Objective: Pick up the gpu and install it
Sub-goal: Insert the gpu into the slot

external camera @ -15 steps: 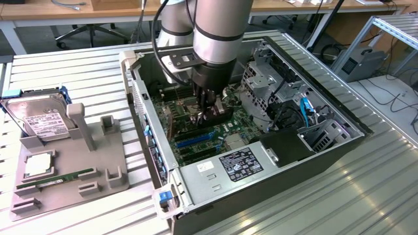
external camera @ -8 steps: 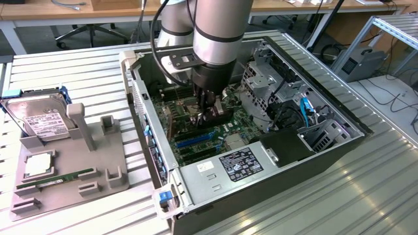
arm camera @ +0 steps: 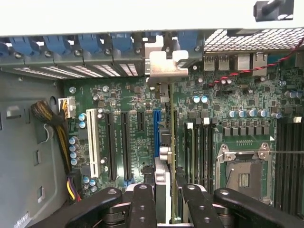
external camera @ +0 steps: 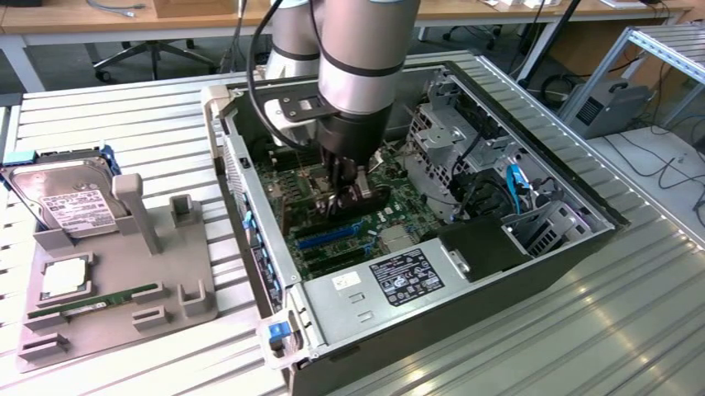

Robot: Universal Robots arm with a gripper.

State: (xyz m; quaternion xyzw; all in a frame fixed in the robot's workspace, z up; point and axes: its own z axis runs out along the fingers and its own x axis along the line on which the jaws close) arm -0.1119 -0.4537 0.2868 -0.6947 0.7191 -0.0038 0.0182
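Observation:
The gpu (external camera: 361, 201) stands on edge inside the open computer case (external camera: 573, 247), low over the motherboard's expansion slots (external camera: 330, 238). My gripper (external camera: 343, 191) reaches down into the case from above and is shut on the card. In the wrist view the gpu (arm camera: 170, 142) runs edge-on between my two black fingers (arm camera: 142, 204), right beside the blue slot (arm camera: 156, 133). Its silver bracket (arm camera: 164, 66) sits at the case's rear slot openings. Whether the card's edge is seated in a slot is hidden.
A grey fixture plate (external camera: 165, 280) lies at the exterior view's left of the case, carrying a hard drive (external camera: 72, 206), a RAM stick (external camera: 94, 301) and a CPU (external camera: 64, 276). The drive cage (external camera: 441, 140), cables and power supply (external camera: 408, 276) crowd the case.

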